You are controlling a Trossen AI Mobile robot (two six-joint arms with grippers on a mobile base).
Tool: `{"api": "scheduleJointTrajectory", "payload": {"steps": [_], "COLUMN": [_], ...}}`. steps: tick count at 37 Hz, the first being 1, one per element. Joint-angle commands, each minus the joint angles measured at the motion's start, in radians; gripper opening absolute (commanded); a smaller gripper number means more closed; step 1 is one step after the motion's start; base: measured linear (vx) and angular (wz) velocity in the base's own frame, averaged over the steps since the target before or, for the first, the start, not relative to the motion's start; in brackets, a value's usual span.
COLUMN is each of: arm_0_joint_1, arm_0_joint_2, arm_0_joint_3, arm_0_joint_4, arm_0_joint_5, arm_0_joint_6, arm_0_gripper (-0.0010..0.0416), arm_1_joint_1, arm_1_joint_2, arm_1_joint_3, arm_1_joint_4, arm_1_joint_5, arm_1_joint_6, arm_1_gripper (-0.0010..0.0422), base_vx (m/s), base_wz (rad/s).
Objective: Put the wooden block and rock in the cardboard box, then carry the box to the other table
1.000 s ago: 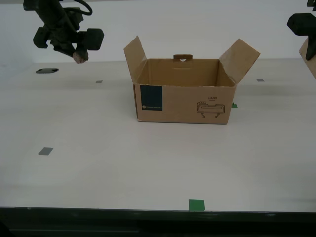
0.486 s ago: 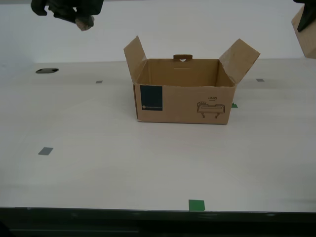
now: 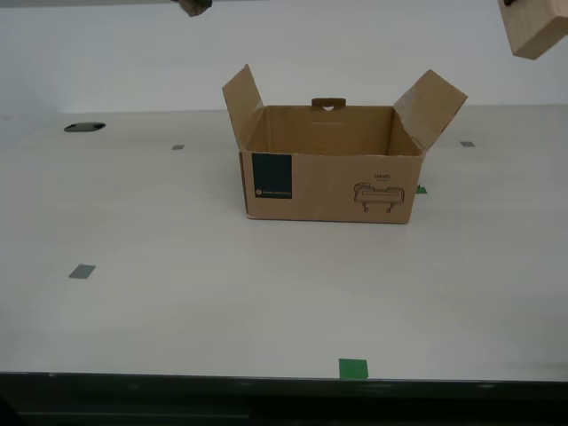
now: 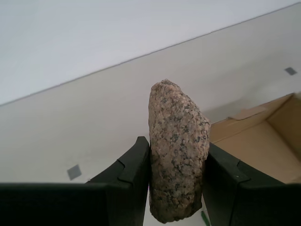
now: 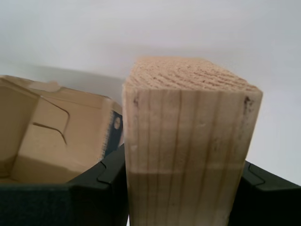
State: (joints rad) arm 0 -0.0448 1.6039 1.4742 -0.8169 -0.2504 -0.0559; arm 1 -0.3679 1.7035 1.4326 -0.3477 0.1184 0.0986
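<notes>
The cardboard box [image 3: 328,164] stands open on the table, flaps up, with a teal label on its front. The speckled rock [image 4: 178,150] is clamped between the black fingers [image 4: 127,181] of my second gripper [image 4: 176,147]. It hangs high at the exterior view's top left as the rock [image 3: 195,7], with the box [image 4: 256,141] beside and below it. My first gripper [image 5: 183,169] is shut on the pale wooden block [image 5: 188,141], seen as the wooden block [image 3: 535,27] at the exterior view's top right, above the box [image 5: 47,136]. The other table is out of view.
The smooth off-white table [image 3: 177,311] has a black hole [image 3: 84,127] at the exterior view's far left. On it are grey marks [image 3: 82,272] and a green tape square [image 3: 353,368] near the front edge.
Both arms have risen, leaving the exterior view almost entirely. The rock went up and toward the box. The wooden block rose and shifted slightly inward.
</notes>
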Motion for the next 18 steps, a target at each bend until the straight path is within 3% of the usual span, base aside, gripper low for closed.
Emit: {"api": "scheduleJointTrajectory", "payload": {"steps": [1, 9, 18], "arm_0_joint_1": [0.029, 0.098, 0.182], "arm_0_joint_2": [-0.001, -0.001, -0.001], "arm_0_joint_3": [0.027, 0.089, 0.147], "arm_0_joint_4": [0.001, 0.001, 0.005], "arm_0_joint_5": [-0.008, -0.022, -0.022], "arm_0_joint_6": [0.005, 0.017, 0.021], "arm_0_gripper": [-0.0001, -0.0001, -0.0001], "arm_1_joint_1": [-0.037, -0.105, -0.165], "arm_1_joint_2": [-0.002, -0.002, -0.002], "arm_1_joint_3": [0.015, 0.024, 0.024], "arm_1_joint_4": [0.005, 0.010, 0.017], "arm_1_joint_5": [0.006, 0.006, 0.007], "arm_1_joint_6": [0.007, 0.015, 0.122], "arm_1_gripper": [-0.0001, -0.0001, -0.0001], "base_vx": [0.000, 0.000, 0.000], "base_wz": [0.000, 0.000, 0.000]}}
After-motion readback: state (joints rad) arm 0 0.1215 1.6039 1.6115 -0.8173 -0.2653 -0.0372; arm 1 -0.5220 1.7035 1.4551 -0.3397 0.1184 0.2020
